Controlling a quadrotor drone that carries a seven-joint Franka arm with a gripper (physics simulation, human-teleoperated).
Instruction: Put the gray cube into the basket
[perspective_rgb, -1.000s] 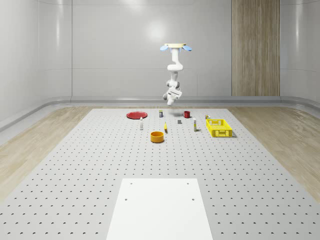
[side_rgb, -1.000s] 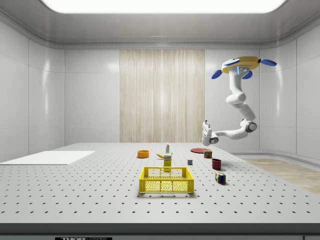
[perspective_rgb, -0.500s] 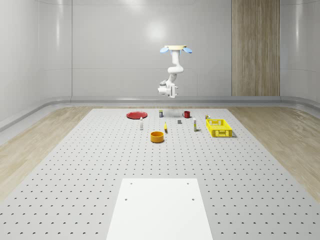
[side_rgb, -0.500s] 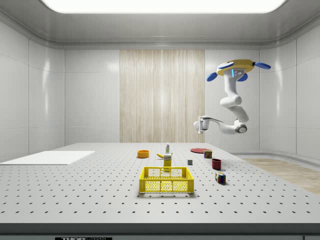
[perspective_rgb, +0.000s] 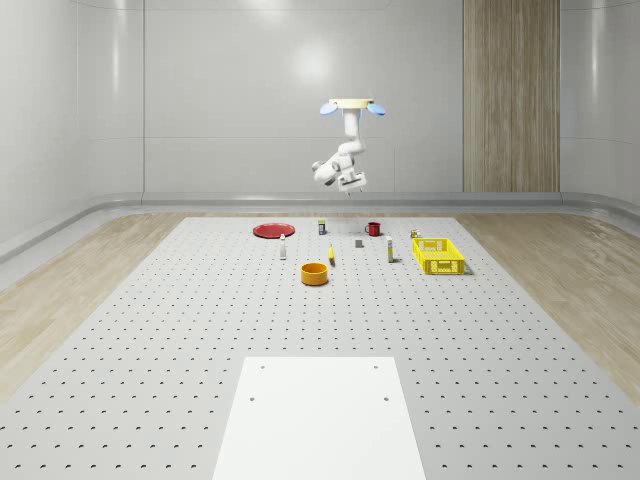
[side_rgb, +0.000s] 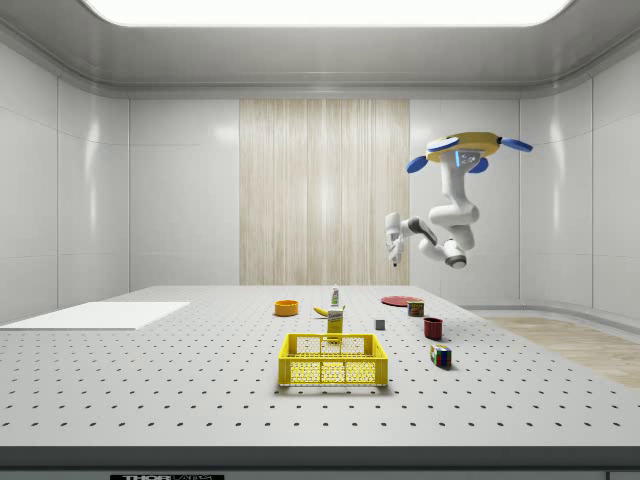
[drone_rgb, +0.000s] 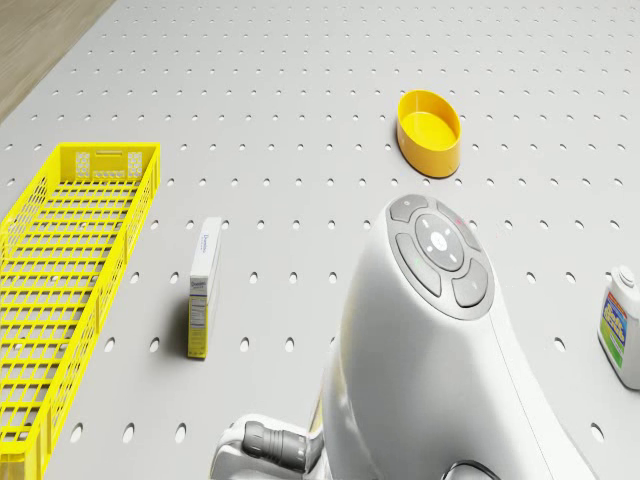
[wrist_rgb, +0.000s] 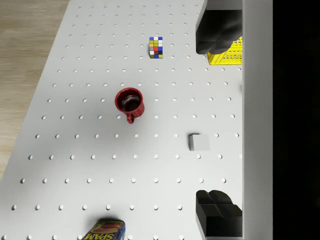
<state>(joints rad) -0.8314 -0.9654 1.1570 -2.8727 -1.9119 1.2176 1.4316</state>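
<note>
High above the counter's (perspective_rgb: 200, 330) far end the drone (perspective_rgb: 352, 105) hovers | gripper (side_rgb: 394, 238) hangs in the air, spread wide and empty, fingers (wrist_rgb: 217, 207) apart | gray cube (wrist_rgb: 200, 142) sits on the counter between red mug (wrist_rgb: 129, 102) and yellow banana (perspective_rgb: 438, 255), well below the gripper.

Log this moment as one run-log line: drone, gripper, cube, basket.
drone: hovering high above table's far end | gripper: open, empty, well above gray cube | cube: on table, untouched | basket: yellow, without cube
</note>
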